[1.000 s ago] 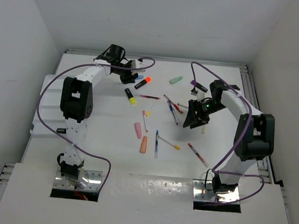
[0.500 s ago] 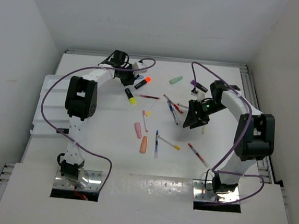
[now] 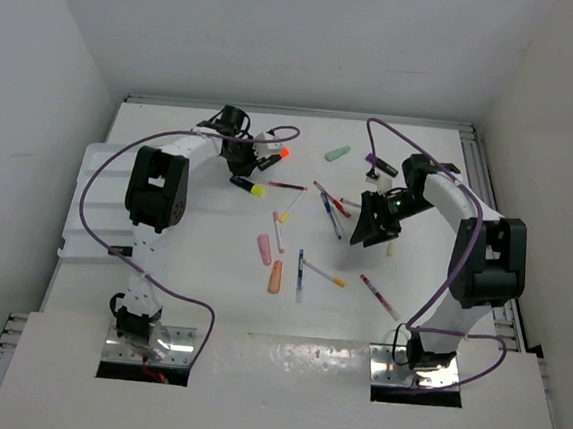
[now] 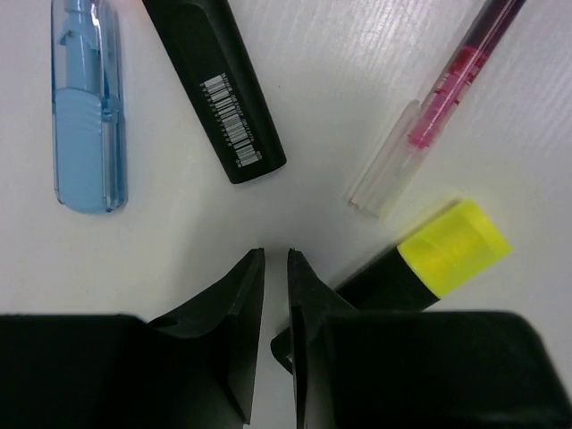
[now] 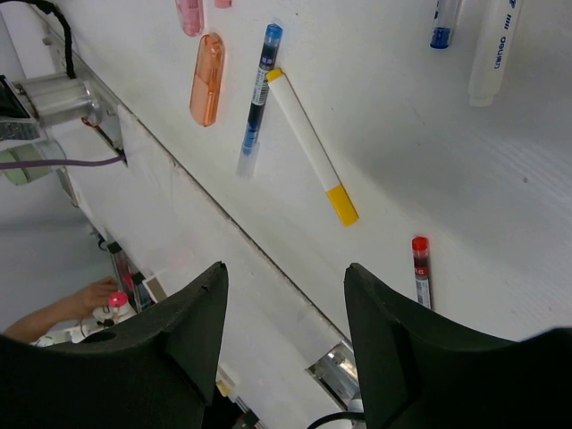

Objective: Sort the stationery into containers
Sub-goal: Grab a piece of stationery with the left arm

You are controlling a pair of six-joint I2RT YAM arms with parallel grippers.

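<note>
the white tray (image 3: pixel 90 192) sits at the left edge of the table, well apart from the loose stationery. the left gripper (image 4: pixel 272 261) is low over the far part of the table, left of centre. its jaws stand almost together, with only a thin slit between them and nothing in it. just beyond its fingertips lie a blue highlighter (image 4: pixel 87 107) and a black highlighter (image 4: pixel 219 85) with a barcode. a yellow-capped highlighter (image 4: pixel 451 250) lies just right of the right finger, its dark body running under the gripper, with a pink pen (image 4: pixel 447 98) beyond it. mid-table lie a pink highlighter (image 3: pixel 264 249), an orange highlighter (image 3: pixel 275 277), a blue pen (image 3: pixel 300 274) and a yellow-tipped pen (image 3: pixel 323 273). the right gripper (image 3: pixel 374 227) hangs right of centre, jaws spread wide and holding nothing. a red pen (image 3: pixel 380 296) lies nearer, and a green highlighter (image 3: pixel 337 154) lies at the far side.
</note>
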